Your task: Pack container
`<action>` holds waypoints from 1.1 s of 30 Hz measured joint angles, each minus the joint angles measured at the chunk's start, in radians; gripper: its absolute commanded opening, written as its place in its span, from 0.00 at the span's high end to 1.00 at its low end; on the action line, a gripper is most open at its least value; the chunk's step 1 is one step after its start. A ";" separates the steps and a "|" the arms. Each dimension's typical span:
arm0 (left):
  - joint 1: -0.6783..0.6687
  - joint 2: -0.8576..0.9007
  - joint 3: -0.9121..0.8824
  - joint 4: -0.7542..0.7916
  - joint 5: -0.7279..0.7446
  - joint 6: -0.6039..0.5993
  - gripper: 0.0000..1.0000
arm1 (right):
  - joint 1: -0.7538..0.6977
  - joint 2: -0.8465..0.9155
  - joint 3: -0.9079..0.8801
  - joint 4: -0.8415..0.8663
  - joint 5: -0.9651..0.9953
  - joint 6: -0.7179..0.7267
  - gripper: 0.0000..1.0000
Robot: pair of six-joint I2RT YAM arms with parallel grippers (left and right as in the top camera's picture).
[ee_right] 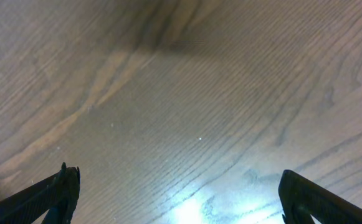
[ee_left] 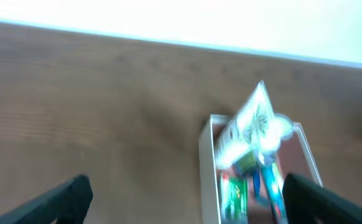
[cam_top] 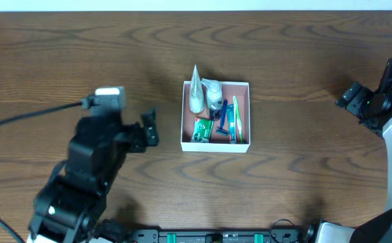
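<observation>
Fingers (ee_left: 75, 194) of the left gripper (cam_top: 150, 128) are standing wide apart and holding nothing, pointing across the dark wooden counter (cam_top: 297, 47) toward the container (cam_top: 215, 146). The square white-walled box is sitting near the middle of the counter, between the two arms, with only a strip of wood grain separating it from the left gripper. Toiletries are already crowding its reddish-brown inside. A white tube (cam_top: 195, 91) is leaning in the far left corner, its tip poking past the wall, with a small clear bottle (cam_top: 213, 94) just beside it. A green packet (cam_top: 202, 129) is lying at the near left, and what looks like a blue razor (cam_top: 221, 120) and a toothbrush (cam_top: 234, 121) are lying toward the right wall. The right gripper (cam_top: 347, 96) is hanging near the counter's right edge, well apart from the box, its fingers likewise spread and empty over wood and a patch of glare. A black cable (cam_top: 34, 115) is trailing from the left arm toward the left edge.
</observation>
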 measured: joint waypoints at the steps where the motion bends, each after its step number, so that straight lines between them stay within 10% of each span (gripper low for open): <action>1: 0.024 -0.030 -0.048 0.046 0.016 0.013 0.02 | 0.000 0.000 0.000 0.000 0.001 0.000 0.01; 11: 0.195 -0.355 -0.551 0.473 0.161 0.063 0.02 | 0.000 0.000 0.000 -0.001 0.001 0.000 0.01; 33: 0.387 -0.740 -0.885 0.570 0.246 0.063 0.02 | 0.000 0.000 0.000 0.000 0.001 0.000 0.01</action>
